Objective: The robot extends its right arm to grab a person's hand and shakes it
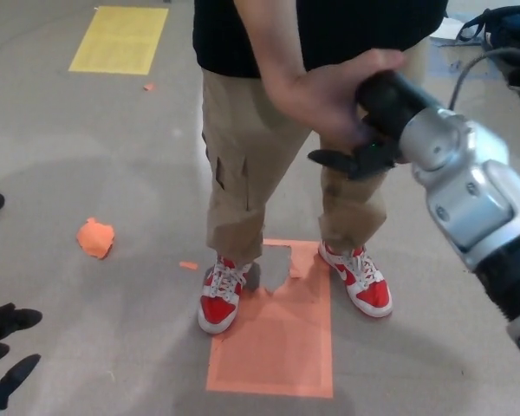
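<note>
Handshake between robot and person, seen from above.
Robot's right hand [364, 139], upper right of centre, was open, held by the person's hand [325, 95], whose fingers wrapped over the black wrist. Left hand [2, 351] sat at the lower left edge, fingers spread, holding nothing. Person stood in red sneakers [221, 299] on an orange floor mat [273, 347].

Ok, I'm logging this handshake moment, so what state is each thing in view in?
right hand: open, held by the person's hand
person's hand: wrapped around the right hand
left hand: open, holding nothing, low at the picture's edge
orange lump: lying crumpled on the floor
orange floor marking: flat, torn near its top edge
</note>
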`<state>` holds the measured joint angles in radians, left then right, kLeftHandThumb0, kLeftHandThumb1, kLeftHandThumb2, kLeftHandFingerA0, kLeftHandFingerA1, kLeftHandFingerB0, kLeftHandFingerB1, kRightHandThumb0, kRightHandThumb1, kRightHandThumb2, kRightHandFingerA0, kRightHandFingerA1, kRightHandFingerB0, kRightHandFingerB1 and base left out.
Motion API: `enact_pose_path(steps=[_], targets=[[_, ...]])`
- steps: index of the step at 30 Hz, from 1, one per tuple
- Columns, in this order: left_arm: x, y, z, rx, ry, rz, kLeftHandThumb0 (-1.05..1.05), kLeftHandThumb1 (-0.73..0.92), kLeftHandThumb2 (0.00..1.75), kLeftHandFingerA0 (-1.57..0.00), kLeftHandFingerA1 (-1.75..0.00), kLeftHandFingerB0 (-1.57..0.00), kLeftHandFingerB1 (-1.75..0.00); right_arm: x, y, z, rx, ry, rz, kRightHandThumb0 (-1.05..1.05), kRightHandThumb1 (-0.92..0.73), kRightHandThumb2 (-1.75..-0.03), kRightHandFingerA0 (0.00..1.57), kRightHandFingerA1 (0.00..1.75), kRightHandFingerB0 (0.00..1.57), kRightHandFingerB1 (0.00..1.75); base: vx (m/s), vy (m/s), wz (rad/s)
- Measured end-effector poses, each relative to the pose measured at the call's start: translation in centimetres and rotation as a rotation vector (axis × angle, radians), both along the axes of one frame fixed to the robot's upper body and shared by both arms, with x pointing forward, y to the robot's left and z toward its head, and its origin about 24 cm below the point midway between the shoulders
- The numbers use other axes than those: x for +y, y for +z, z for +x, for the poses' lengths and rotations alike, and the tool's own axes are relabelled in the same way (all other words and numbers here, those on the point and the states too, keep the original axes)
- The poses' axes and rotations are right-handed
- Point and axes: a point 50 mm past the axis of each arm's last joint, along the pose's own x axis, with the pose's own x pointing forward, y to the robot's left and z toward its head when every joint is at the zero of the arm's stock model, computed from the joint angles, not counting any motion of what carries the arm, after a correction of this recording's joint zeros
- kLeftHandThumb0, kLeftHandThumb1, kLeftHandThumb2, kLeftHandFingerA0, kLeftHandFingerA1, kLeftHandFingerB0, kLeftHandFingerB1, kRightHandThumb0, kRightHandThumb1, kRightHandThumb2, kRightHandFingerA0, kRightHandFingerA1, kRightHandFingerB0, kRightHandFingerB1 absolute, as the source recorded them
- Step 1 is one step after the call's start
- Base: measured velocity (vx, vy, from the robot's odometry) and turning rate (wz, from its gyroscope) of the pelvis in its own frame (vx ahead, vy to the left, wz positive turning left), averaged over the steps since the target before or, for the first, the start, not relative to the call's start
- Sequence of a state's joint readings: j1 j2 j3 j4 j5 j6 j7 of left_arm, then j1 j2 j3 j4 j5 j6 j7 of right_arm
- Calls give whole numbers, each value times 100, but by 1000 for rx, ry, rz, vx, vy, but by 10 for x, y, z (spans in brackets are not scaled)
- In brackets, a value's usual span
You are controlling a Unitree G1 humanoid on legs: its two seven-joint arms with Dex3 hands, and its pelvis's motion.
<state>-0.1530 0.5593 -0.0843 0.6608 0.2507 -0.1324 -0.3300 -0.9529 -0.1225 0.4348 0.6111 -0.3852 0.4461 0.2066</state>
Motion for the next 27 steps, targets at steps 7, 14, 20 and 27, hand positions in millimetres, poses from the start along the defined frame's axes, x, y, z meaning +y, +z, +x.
enact_pose_path(steps=[7,14,20,27], targets=[[2,4,3,-13,4,-3,-78,77,109,-13,-45,0,-34,7,-1,5,-44,24,11,-76,-51,-85,49,58,37,50,0,0,0],[1,6,4,-17,2,-3,-35,53,110,0,-46,0,-47,22,71,-14,-321,133,120,-83,-56,-63,49,45,42,42,0,0,0],[1,6,5,-20,2,-3,-35,53,109,0,-46,0,-47,16,125,-39,-518,164,180,-81,-58,-61,50,45,42,42,0,0,0],[1,7,6,-22,2,1,-35,55,110,0,-46,0,-47,3,137,-60,-527,169,172,-68,-46,-88,45,56,29,47,0,0,0]])
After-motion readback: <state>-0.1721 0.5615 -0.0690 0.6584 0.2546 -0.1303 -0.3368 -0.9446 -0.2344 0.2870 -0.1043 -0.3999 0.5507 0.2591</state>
